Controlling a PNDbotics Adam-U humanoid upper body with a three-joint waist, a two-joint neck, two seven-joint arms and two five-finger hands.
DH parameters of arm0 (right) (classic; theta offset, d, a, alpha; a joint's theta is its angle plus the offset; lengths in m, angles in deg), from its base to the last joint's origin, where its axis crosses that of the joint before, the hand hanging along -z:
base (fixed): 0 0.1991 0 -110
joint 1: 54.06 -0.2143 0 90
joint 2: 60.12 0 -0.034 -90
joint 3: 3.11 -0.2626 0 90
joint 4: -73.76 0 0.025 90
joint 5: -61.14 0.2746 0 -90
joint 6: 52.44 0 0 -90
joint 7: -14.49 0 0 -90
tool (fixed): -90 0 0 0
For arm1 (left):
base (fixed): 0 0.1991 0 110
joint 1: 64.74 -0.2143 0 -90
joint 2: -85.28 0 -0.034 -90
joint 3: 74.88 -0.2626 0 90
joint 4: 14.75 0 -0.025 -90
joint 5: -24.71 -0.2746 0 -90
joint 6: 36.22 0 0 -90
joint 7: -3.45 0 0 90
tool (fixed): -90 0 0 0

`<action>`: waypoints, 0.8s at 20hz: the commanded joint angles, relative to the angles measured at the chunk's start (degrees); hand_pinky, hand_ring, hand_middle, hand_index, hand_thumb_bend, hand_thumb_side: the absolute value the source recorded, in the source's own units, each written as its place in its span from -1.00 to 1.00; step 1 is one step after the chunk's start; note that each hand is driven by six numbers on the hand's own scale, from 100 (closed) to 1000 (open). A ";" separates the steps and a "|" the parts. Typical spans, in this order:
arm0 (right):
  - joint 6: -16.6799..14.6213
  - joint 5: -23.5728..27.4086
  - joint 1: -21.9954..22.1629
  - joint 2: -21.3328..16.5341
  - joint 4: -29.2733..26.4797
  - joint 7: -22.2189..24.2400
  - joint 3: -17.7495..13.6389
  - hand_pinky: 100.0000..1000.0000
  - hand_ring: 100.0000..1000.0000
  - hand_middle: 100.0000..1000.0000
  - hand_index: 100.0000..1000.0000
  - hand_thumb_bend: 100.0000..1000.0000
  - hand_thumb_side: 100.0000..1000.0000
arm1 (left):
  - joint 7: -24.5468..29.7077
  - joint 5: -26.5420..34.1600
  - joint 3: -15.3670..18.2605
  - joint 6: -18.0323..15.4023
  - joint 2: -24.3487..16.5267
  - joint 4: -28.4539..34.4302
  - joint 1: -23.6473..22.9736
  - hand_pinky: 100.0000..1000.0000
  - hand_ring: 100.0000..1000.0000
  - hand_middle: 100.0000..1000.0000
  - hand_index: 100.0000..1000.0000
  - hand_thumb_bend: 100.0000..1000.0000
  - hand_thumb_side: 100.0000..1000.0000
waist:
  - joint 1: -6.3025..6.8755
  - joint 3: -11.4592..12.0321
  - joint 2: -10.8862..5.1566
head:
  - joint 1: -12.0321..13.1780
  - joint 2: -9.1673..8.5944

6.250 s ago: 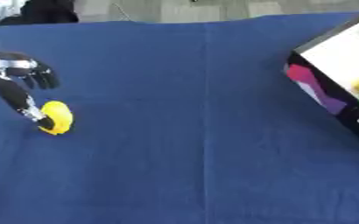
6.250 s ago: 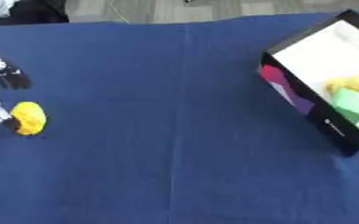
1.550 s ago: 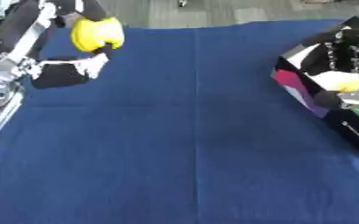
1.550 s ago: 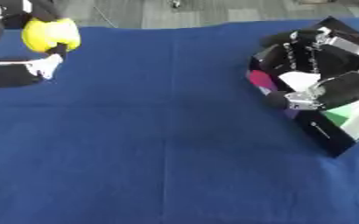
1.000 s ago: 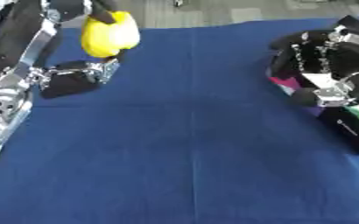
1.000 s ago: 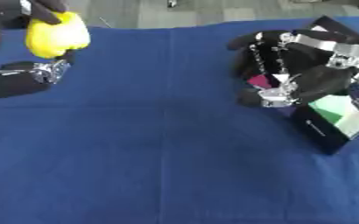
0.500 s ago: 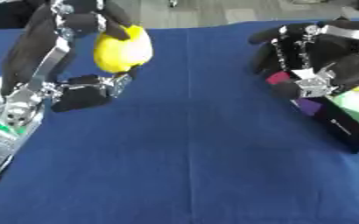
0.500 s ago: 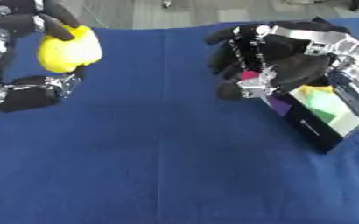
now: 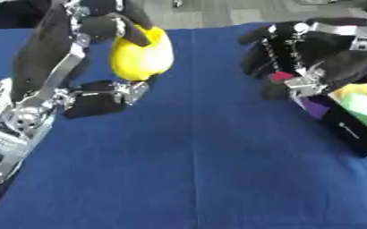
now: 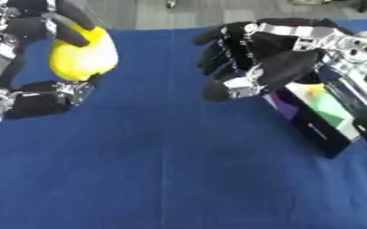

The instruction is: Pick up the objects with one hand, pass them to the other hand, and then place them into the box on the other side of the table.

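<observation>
Aloft near the table's [image 9: 194, 170] far-left corner, robot's left hand [image 9: 112, 27] w/ fingers curled round a yellow object [image 9: 142, 56]. Right hand [image 10: 253, 58], fingers spread wide, hangs beside the black box [image 10: 327, 120] at the right edge, holding nothing.

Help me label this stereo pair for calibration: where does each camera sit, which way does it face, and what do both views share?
Left eye view: in the robot's head, looking down at the blue table; the left hand grips a yellow object.
Right eye view: beside it, same downward aim; the right hand is open before the box.
Shared: both hands, object, box, table.
</observation>
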 commanded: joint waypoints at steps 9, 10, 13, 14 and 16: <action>2.40 -1.82 -3.15 0.68 -0.90 -1.23 1.33 0.61 0.59 0.43 0.85 0.18 -0.71 | -0.07 -1.37 -0.98 -0.81 3.70 0.01 2.07 0.32 0.17 0.08 0.02 -0.81 -1.00 | -0.82 0.42 -2.49 | -1.06 -0.03; 2.64 -1.82 -3.37 0.81 -0.90 -1.47 1.43 0.61 0.59 0.43 0.85 0.18 -0.71 | -0.03 -1.39 -1.12 -0.86 4.08 -0.21 2.07 0.32 0.16 0.08 0.02 -0.82 -1.00 | -0.84 0.42 -2.46 | -1.14 0.02; 3.50 -1.83 -4.13 1.25 -0.90 -2.53 1.82 0.61 0.59 0.43 0.85 0.18 -0.71 | 0.09 -1.45 -1.59 -1.07 5.20 -0.83 2.11 0.31 0.16 0.08 0.02 -0.82 -1.00 | -0.89 0.45 -2.35 | -1.60 0.27; 3.87 -1.80 -4.38 1.42 -0.90 -2.90 1.99 0.61 0.59 0.42 0.85 0.18 -0.71 | 0.14 -1.48 -1.73 -1.15 5.54 -0.98 2.18 0.31 0.16 0.08 0.02 -0.83 -1.00 | -0.91 0.49 -2.31 | -1.76 0.35; 4.49 -1.72 -4.83 1.75 -0.90 -3.41 2.38 0.61 0.59 0.43 0.86 0.17 -0.70 | 0.29 -1.60 -2.00 -1.31 6.21 -1.33 2.30 0.31 0.16 0.08 0.02 -0.82 -1.00 | -0.95 0.57 -2.23 | -1.96 0.46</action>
